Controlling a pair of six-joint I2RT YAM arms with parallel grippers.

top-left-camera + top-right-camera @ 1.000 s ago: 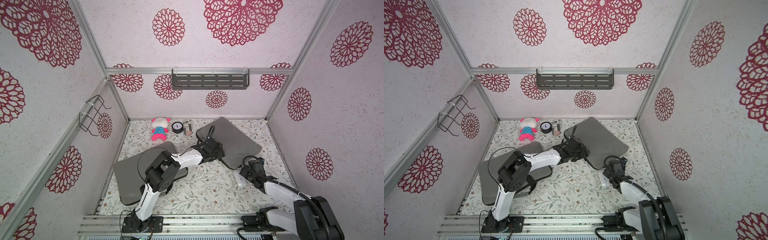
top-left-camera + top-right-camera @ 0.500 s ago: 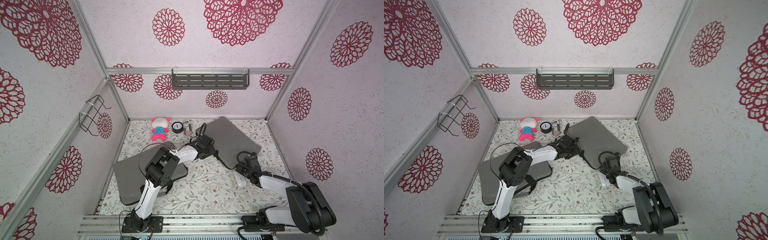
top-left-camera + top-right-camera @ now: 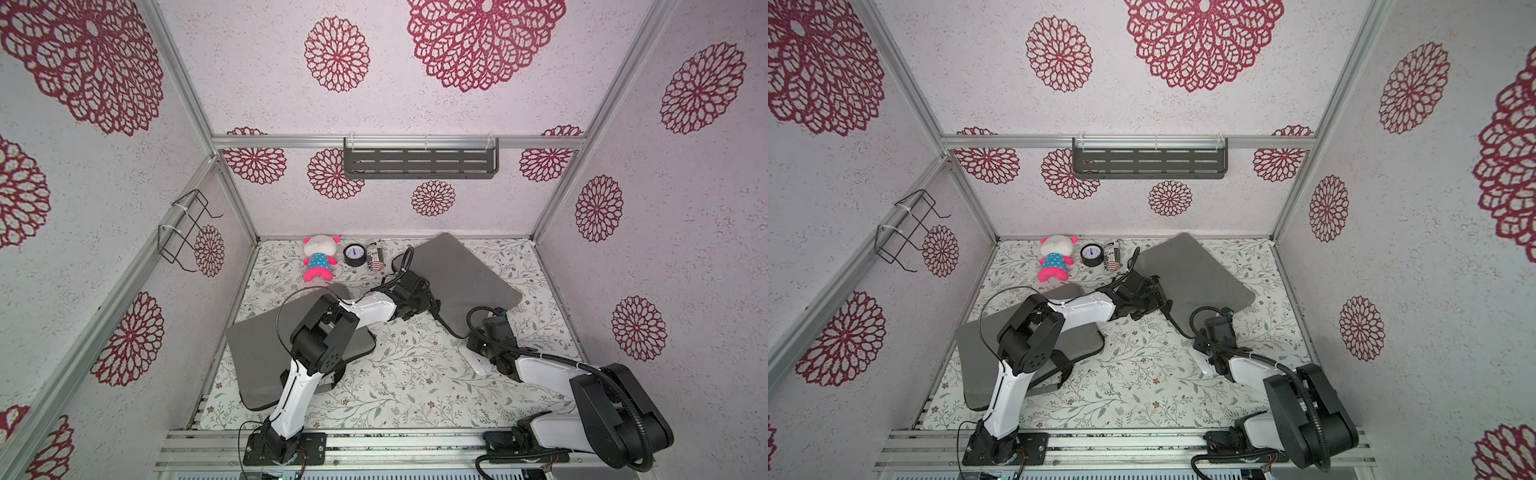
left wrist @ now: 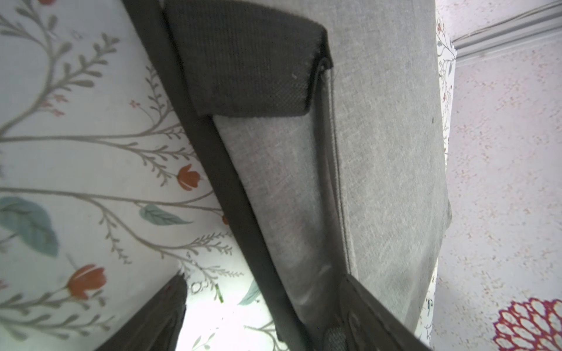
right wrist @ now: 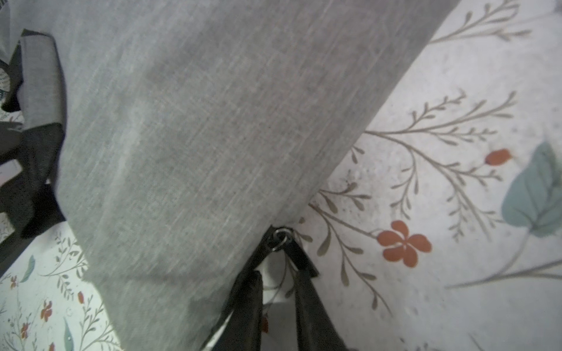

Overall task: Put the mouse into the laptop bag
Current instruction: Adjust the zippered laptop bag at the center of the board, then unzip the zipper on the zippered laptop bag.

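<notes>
The grey laptop bag [image 3: 461, 278] [image 3: 1192, 278] lies at the back right, with a black strap along its near-left edge. My left gripper [image 3: 432, 306] [image 3: 1163, 305] is open at the bag's near-left edge. In the left wrist view the left gripper [image 4: 263, 278] straddles the dark edge trim [image 4: 243, 194]. My right gripper [image 3: 473, 344] [image 3: 1198, 343] sits at the bag's near corner. In the right wrist view the right gripper [image 5: 278, 282] has a narrow gap just behind the zipper pull [image 5: 281, 238], holding nothing. The white mouse [image 3: 481, 366] [image 3: 1204, 365] lies on the table, partly under the right wrist.
A second grey bag [image 3: 257, 353] lies at the front left under the left arm. A pink plush toy [image 3: 318, 257], a round black gauge [image 3: 354, 254] and a small can [image 3: 376, 259] stand along the back wall. A wire rack [image 3: 187, 232] hangs on the left wall.
The left jaws have widened and the left gripper has shifted along the bag's edge. The right jaws have narrowed, and the right gripper has moved left to the bag's near corner.
</notes>
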